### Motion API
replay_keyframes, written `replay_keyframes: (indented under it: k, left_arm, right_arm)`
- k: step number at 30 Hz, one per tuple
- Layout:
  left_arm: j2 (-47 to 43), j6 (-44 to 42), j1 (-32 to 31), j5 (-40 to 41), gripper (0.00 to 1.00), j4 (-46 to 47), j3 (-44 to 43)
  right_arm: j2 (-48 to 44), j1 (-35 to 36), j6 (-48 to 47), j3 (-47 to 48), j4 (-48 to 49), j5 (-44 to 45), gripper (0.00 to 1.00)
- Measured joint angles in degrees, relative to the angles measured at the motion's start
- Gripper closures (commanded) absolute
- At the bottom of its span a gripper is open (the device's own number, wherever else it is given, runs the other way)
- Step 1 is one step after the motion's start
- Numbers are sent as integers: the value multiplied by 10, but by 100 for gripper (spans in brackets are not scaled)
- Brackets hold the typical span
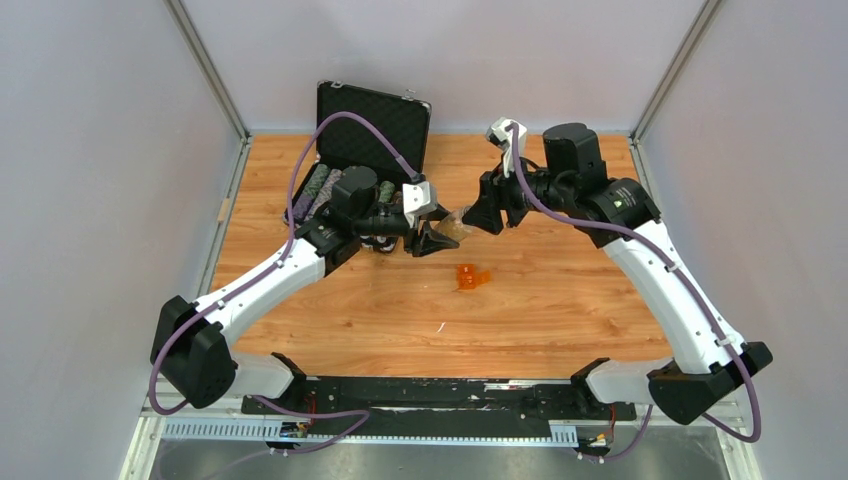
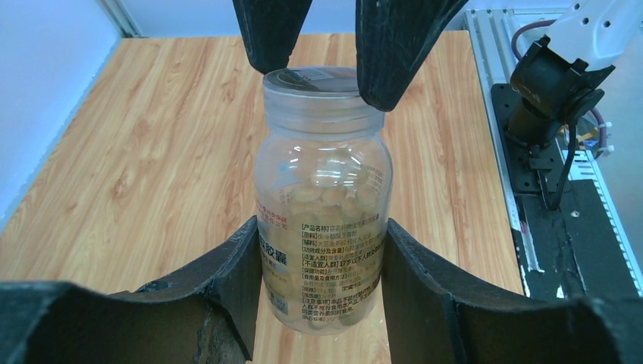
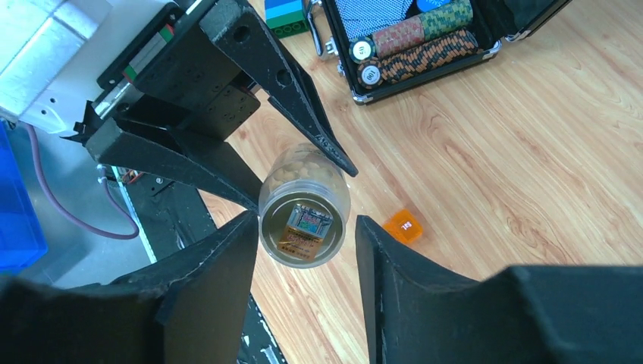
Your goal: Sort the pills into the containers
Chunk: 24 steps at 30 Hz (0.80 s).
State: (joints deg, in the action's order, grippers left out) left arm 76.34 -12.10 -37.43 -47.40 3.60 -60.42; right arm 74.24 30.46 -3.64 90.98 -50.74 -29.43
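left gripper point(image 2: 322, 254) clamps the pill bottle point(image 2: 324, 152) by its body, held aloft; right gripper point(image 3: 305, 241) brackets the cap point(image 2: 318, 85), can't tell whether it bites. risk: an off-centre bite on the cap twists the bottle loose, or pills point(image 2: 327, 196) spill wide of the containers point(image 1: 470, 277) at its 6 o'clock. top view: long axis slanted, cap toward 2 o'clock.

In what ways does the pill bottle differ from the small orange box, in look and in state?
The pill bottle is clear and round, with pills inside; the orange box is orange, made of joined cube-like compartments. The pill bottle is clamped in the left gripper; the orange box lies free on the table. Both look like see-through plastic.
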Motion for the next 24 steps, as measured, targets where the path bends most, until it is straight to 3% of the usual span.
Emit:
replay_keyframes:
  k: [3, 8, 13, 17, 20, 24]
  left_arm:
    - [0, 0, 0, 0, 100, 0, 0]
    - [0, 0, 0, 6, 100, 0, 0]
    - [1, 0, 1, 10, 100, 2, 0]
    - [3, 5, 1, 10, 100, 4, 0]
    - [6, 14, 2, 13, 100, 8, 0]
    - [12, 22, 4, 34, 100, 11, 0]
  right_arm:
    - [3, 0, 6, 7, 0, 2, 54]
    - [10, 2, 19, 9, 0, 6, 50]
    - [17, 5, 31, 9, 2, 17, 76]
    - [19, 8, 50, 11, 2, 24, 85]
    - [27, 12, 72, 18, 1, 35, 99]
    - [43, 19, 141, 28, 1, 85, 100]
